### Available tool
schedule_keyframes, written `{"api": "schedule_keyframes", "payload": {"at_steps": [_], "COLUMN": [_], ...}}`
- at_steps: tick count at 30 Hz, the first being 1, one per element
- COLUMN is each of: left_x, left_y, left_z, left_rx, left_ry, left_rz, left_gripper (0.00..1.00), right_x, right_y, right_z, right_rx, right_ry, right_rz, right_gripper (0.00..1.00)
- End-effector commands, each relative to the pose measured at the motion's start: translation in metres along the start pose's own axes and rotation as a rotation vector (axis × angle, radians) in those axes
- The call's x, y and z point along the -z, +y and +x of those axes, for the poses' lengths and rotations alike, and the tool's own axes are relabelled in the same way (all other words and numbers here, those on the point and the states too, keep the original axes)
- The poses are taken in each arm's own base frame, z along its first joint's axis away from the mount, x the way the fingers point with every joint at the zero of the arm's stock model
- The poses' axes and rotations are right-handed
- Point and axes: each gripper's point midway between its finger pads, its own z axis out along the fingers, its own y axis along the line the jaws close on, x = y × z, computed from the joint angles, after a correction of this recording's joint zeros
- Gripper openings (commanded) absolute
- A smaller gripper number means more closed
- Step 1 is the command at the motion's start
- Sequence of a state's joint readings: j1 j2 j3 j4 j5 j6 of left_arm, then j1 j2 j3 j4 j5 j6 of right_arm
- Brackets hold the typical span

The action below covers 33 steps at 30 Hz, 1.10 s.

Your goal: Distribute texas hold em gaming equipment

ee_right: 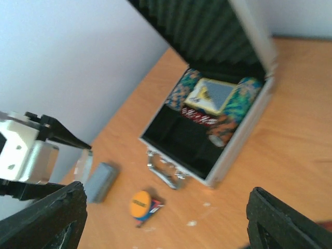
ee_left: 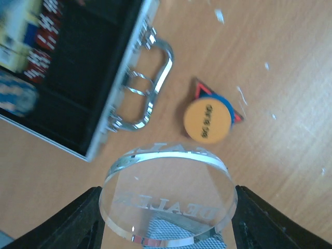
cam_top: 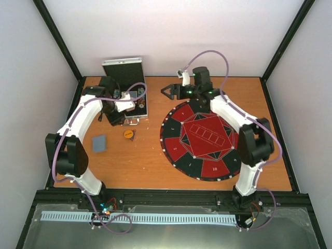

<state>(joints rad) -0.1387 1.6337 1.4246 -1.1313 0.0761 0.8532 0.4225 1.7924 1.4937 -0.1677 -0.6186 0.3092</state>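
My left gripper (ee_left: 168, 207) is shut on a clear round dealer disc (ee_left: 170, 194), held above the table just in front of the open metal case (cam_top: 127, 96). An orange marker disc (ee_left: 206, 121) lies on a blue disc beside the case handle; it also shows in the top view (cam_top: 128, 134) and the right wrist view (ee_right: 140, 203). A grey-blue deck of cards (cam_top: 99, 143) lies on the table left of it. Chips (ee_right: 232, 111) and a second deck (ee_right: 212, 96) sit in the case. My right gripper (cam_top: 167, 92) is open and empty, right of the case.
A round red-and-black poker mat (cam_top: 203, 139) lies on the right half of the table. The case lid (cam_top: 122, 66) stands upright at the back. The case handle (ee_left: 147, 91) sticks out toward the orange disc.
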Motion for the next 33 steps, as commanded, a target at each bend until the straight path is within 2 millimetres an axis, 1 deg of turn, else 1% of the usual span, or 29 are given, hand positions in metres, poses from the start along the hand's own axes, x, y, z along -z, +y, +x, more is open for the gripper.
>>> {"api": "schedule_keyframes", "payload": {"at_steps": [1,3,6,9,12,15,23,28,33], "left_x": [0.030,0.037,0.043,0.048,0.047,0.047,0.051,0.054,0.050], "left_y": [0.012,0.016,0.014,0.007,0.008,0.013,0.016,0.018,0.021], "left_z": [-0.032,-0.043,-0.062,-0.077,-0.084,-0.088,-0.101,-0.108,-0.108], "left_rx": [-0.016,-0.041,-0.086,-0.095,-0.084,-0.087,-0.069,-0.052,-0.046], "left_ry": [-0.050,-0.066,-0.101,-0.146,-0.163,-0.173,-0.220,-0.251,-0.243], "left_rz": [-0.076,-0.116,-0.142,-0.098,-0.079,-0.094,-0.087,-0.089,-0.092], "left_gripper": [0.46,0.46,0.46,0.46,0.45,0.44,0.43,0.43,0.43], "right_x": [-0.039,-0.052,-0.073,-0.091,-0.102,-0.109,-0.125,-0.133,-0.135], "right_y": [0.053,0.066,0.078,0.081,0.082,0.087,0.099,0.100,0.101], "right_z": [0.005,0.007,0.016,0.025,0.032,0.035,0.047,0.052,0.054], "right_rx": [-0.132,-0.145,-0.165,-0.161,-0.184,-0.191,-0.219,-0.256,-0.252], "right_ry": [0.078,0.096,0.128,0.148,0.176,0.189,0.233,0.251,0.261], "right_rz": [-0.279,-0.335,-0.386,-0.383,-0.401,-0.424,-0.496,-0.515,-0.520], "right_gripper": [0.83,0.82,0.79,0.76,0.73,0.69,0.65,0.58,0.49]}}
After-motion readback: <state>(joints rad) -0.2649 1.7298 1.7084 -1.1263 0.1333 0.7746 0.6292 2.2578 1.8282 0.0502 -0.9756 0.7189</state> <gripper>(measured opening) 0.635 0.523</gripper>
